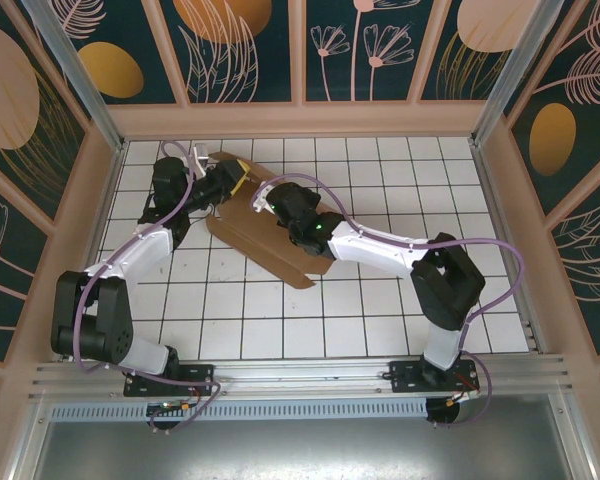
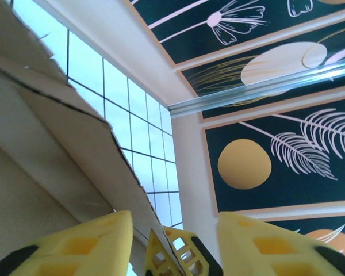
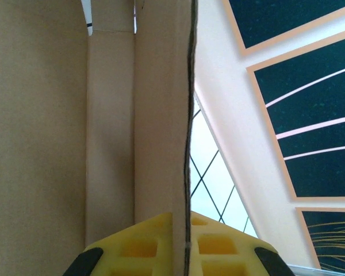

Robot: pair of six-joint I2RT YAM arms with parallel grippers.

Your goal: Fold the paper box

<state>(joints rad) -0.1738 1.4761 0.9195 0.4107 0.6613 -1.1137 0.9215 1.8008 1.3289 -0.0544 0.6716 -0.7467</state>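
The paper box [image 1: 267,247] is a brown cardboard sheet with flaps, lying partly raised on the white tiles left of centre. My right gripper [image 1: 264,203] is shut on its upper edge. In the right wrist view the yellow fingers [image 3: 132,250] pinch a flap's thin edge [image 3: 188,144], and the paper box [image 3: 46,115] covers the left half. My left gripper [image 1: 241,181] stands open at the box's far left corner. In the left wrist view the paper box [image 2: 57,149] has its torn edge running down between the spread left gripper [image 2: 175,233] fingers, and the other gripper's yellow finger [image 2: 181,253] shows beyond.
Peach-framed walls [image 1: 300,118] with dark floral panels close in the tiled floor on three sides. An aluminium rail [image 1: 310,375] runs along the near edge by the arm bases. Bare tiles [image 1: 420,180] lie to the right and in front of the box.
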